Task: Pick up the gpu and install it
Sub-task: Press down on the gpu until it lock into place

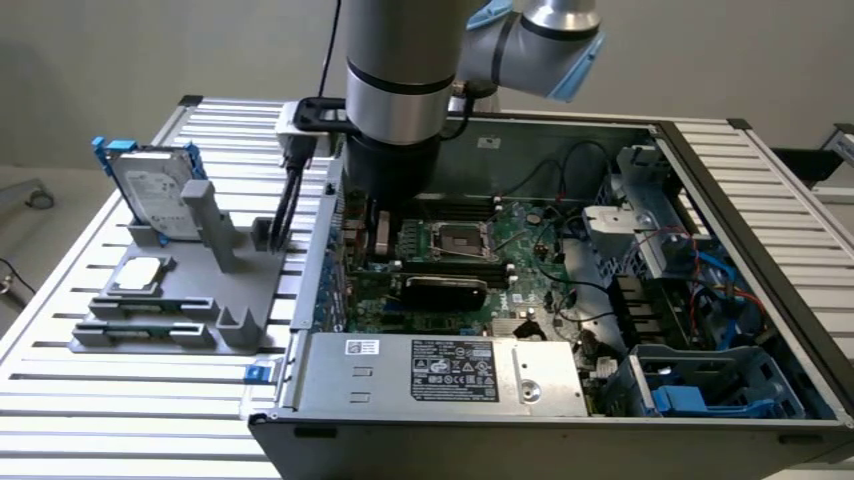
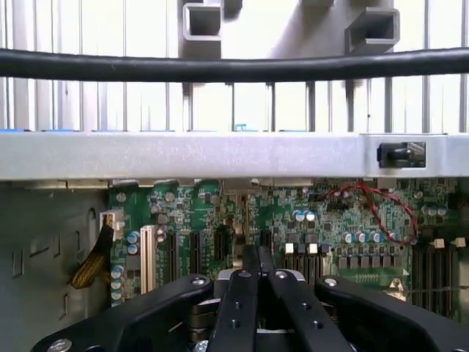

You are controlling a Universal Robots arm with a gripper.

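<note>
My gripper (image 2: 258, 258) is shut, its two black fingers pressed together with nothing between them. It hangs inside the open computer case, tips toward the green motherboard (image 2: 330, 213) beside the black expansion slots (image 2: 194, 253). In the exterior view the arm (image 1: 400, 90) reaches down into the case by its left wall and hides part of the gripper. A black block with rounded ends (image 1: 447, 290), which looks like the gpu with its cover up, stands on the motherboard just on the near side of the bare CPU socket (image 1: 461, 238). The gripper does not touch it.
A grey fixture (image 1: 200, 300) outside the case, on the exterior view's left, carries a silver hard drive in a blue frame (image 1: 154, 195). The case wall (image 2: 220, 154) and a black cable (image 2: 220, 67) lie ahead of the gripper. The power supply (image 1: 441, 370) and a blue drive cage (image 1: 707, 390) fill the near side.
</note>
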